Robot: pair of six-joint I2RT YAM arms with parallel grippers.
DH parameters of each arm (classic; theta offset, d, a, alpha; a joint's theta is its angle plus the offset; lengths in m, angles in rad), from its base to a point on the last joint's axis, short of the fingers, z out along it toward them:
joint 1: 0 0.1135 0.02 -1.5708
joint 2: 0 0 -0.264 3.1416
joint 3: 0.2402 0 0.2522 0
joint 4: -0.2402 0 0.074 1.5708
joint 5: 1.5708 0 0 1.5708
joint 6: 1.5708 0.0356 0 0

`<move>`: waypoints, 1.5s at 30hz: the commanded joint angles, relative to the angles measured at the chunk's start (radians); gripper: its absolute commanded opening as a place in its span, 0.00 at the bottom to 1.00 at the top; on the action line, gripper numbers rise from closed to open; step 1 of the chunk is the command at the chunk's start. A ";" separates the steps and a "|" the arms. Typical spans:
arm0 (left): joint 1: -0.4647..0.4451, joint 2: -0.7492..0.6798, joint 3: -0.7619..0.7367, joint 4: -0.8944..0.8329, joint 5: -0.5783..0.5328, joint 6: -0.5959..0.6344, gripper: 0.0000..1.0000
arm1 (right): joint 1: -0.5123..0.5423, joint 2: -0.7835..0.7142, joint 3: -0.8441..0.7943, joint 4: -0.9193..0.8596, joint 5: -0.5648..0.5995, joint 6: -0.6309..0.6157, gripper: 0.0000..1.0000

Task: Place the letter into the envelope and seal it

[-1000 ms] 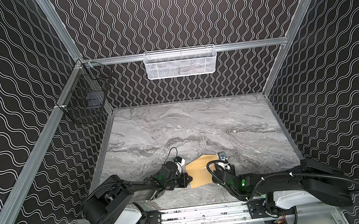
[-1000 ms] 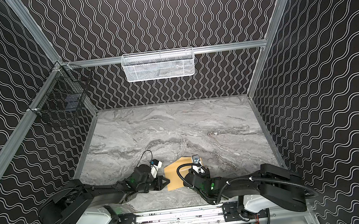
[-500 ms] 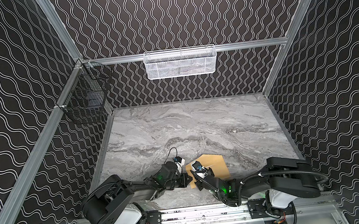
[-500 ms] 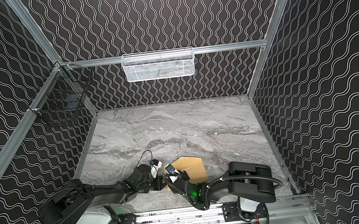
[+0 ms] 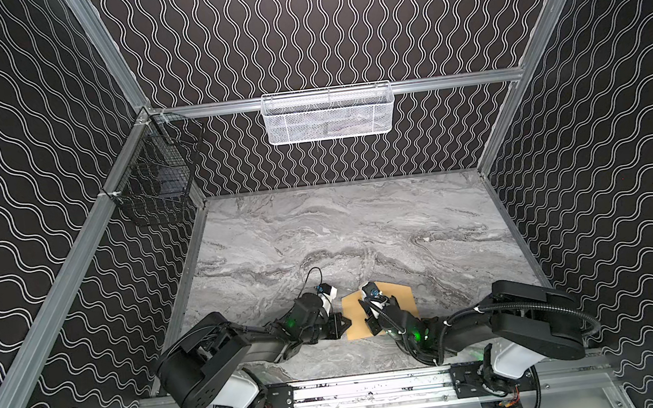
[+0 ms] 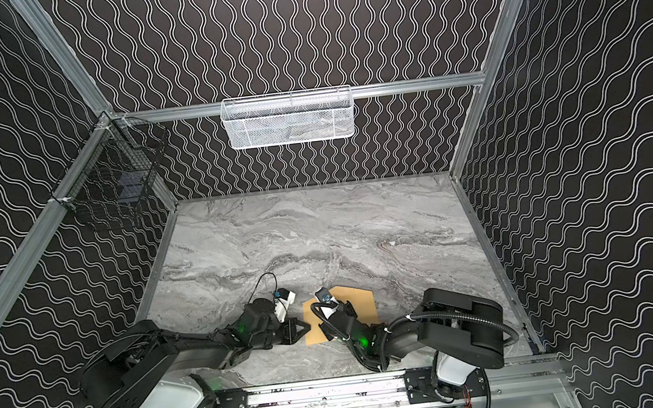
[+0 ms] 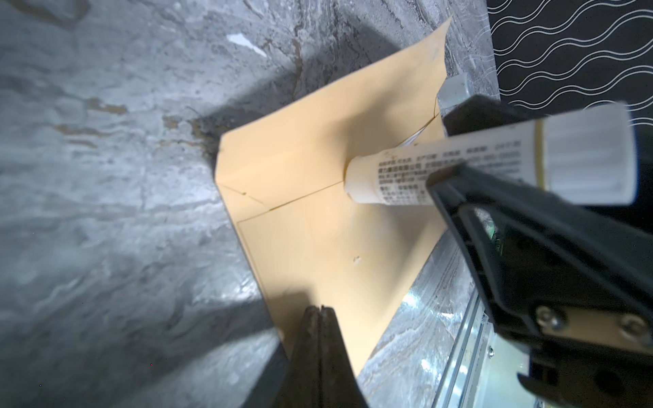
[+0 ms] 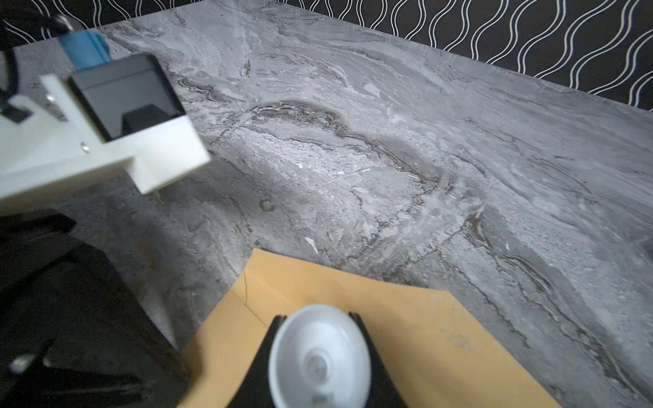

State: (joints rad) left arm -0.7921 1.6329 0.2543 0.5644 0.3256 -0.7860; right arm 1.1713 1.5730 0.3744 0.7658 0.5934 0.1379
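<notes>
**Both top views:** One grey marble table (image 5: pixel 361 230) carries a single tan envelope (image 5: pixel 405 300), which lies flat near the front edge between two black arms. Two baskets hang on the walls, one of white mesh (image 5: pixel 329 114) and one of black wire (image 5: pixel 153 170). The left pincer (image 5: pixel 344 323) points at the envelope's left edge with its jaws together. The right pincer (image 5: pixel 377 312) stands over the envelope's middle and covers much of it, so what it holds is hidden here. The other top view shows the same envelope (image 6: pixel 363 299) with the left pincer (image 6: pixel 299 329) and the right pincer (image 6: pixel 335 317) placed alike.

**Left wrist view:** The envelope (image 7: pixel 318 229) fills the middle. The left pincer (image 7: pixel 319 314) is fully closed and grips nothing. Its tips sit at the envelope's edge, and whether they press on it cannot be told. The right pincer (image 7: pixel 456 152) is clamped around one white tube (image 7: pixel 441 166) with small print and a white end. The tube's tip touches the envelope at a seam. A thin white sliver shows at that seam and is too small to identify.

**Right wrist view:** The tube's round end (image 8: pixel 319 356) sits blurred between two black fingers (image 8: pixel 364 339), above the envelope (image 8: pixel 424 335). The frame cuts off the envelope's lower part.
</notes>
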 commanded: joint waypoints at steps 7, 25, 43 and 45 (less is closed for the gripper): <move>0.005 -0.016 -0.019 -0.334 -0.109 -0.009 0.03 | 0.130 -0.030 0.087 -0.060 -0.012 0.042 0.00; 0.011 0.027 -0.034 -0.286 -0.100 -0.023 0.02 | 0.000 -0.160 -0.082 -0.262 0.149 0.173 0.00; 0.021 0.006 -0.039 -0.298 -0.101 -0.029 0.02 | 0.040 -0.187 -0.042 -0.629 0.224 0.593 0.00; 0.022 0.004 -0.041 -0.297 -0.101 -0.030 0.02 | 0.029 -0.204 -0.043 -0.732 0.264 0.666 0.00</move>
State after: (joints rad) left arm -0.7788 1.6245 0.2333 0.5926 0.3191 -0.8120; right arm 1.2129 1.3773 0.3466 0.3649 0.7723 0.6506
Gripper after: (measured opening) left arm 0.048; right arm 0.259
